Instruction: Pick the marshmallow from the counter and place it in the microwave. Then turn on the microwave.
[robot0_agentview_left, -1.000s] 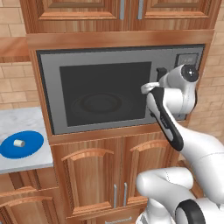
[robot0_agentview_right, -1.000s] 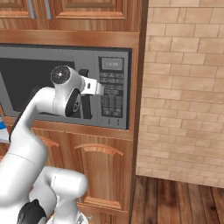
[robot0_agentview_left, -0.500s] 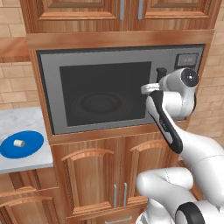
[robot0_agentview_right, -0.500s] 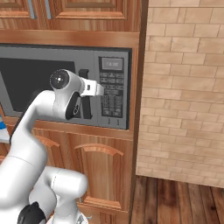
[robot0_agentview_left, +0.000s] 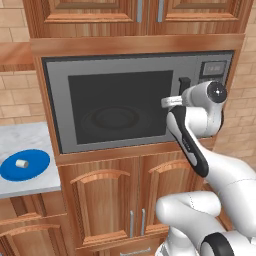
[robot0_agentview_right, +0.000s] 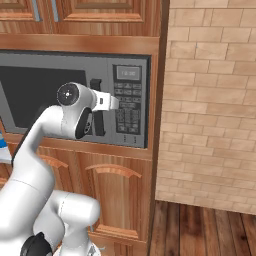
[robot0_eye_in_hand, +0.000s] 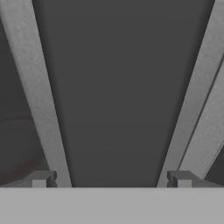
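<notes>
The marshmallow (robot0_agentview_left: 21, 163), a tiny white cylinder, lies on a round blue plate (robot0_agentview_left: 36, 168) on the marble counter (robot0_agentview_left: 20, 140) at the far left. The grey microwave (robot0_agentview_left: 120, 107) is built into the wooden cabinets, and its dark glass door is shut. My gripper (robot0_eye_in_hand: 110, 179) is open. Its two fingertips (robot0_eye_in_hand: 39, 179) stand on either side of the black vertical handle (robot0_eye_in_hand: 113, 87). The base views show my hand (robot0_agentview_left: 172, 102) pressed up close to the handle (robot0_agentview_right: 99, 125), just left of the keypad (robot0_agentview_right: 129, 107). A plate shows faintly through the glass.
Wooden cabinet doors (robot0_agentview_left: 130, 185) run below the microwave and more above it. A brick wall (robot0_agentview_right: 210, 100) stands right of the microwave column. Wooden floor (robot0_agentview_right: 200, 225) lies at its foot.
My wrist has sunk slightly, with the hand still at the microwave handle. The jaws stayed open. The marshmallow and plate have not moved.
</notes>
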